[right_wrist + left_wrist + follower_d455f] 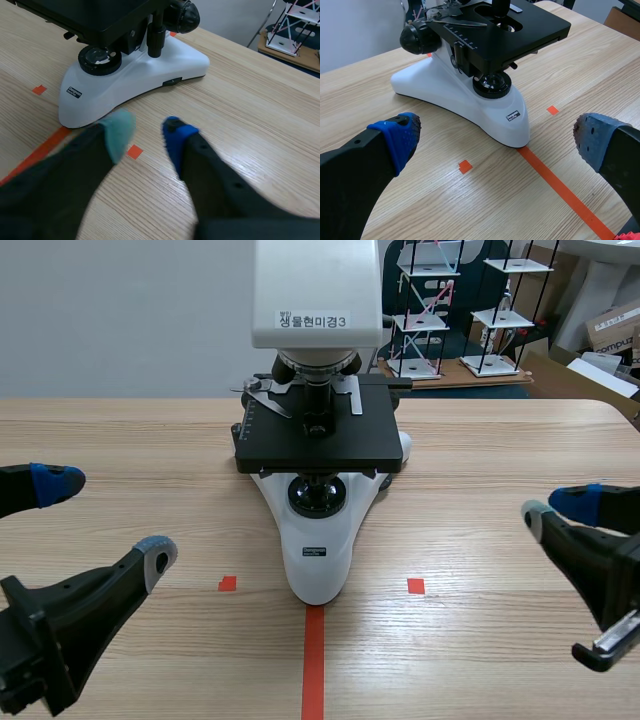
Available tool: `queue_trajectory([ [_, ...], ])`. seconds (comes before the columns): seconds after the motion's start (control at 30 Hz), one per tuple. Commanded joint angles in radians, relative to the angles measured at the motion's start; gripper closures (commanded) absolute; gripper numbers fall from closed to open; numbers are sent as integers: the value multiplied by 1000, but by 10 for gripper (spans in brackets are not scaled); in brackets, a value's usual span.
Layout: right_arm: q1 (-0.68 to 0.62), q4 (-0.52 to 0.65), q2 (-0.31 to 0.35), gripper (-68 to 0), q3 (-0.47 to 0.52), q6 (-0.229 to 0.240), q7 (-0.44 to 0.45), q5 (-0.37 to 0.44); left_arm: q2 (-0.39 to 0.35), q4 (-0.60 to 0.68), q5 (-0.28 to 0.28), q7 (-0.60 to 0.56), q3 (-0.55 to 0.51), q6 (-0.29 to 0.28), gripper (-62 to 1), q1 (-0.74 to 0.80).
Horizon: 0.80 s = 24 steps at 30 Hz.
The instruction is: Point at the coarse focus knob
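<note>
We are holding both jaws apart, left wide, right narrow, flanking the white-bodied microscope [318,560] on the pale wooden worktop [120,440], bare wood between. Its round black coarse focus knob [417,37] is sitting at the microscope's rear side.

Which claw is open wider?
The left claw: its two pads stand far apart. The right claw is open too, but its green and blue pads leave only a narrow gap.

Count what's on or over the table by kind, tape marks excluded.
microscope: 1
grippers: 2 (left gripper, right gripper, both open and holding nothing)
Total: 3
</note>
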Motion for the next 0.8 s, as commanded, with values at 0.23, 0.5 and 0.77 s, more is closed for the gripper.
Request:
queue_trajectory([
  [0.23, 23, 5, 0, 1, 2, -4, 14, 12, 2, 19, -10, -14, -5, -1, -623, 0],
  [0.5, 178, 5, 37, 0, 2, -20, -73, 127, 2, 19, -10, -14, -5, -1, -623, 0],
  [0.77, 373, 5, 37, 0, 2, -38, -175, 188, 2, 19, -10, -14, -5, -1, -623, 0],
])
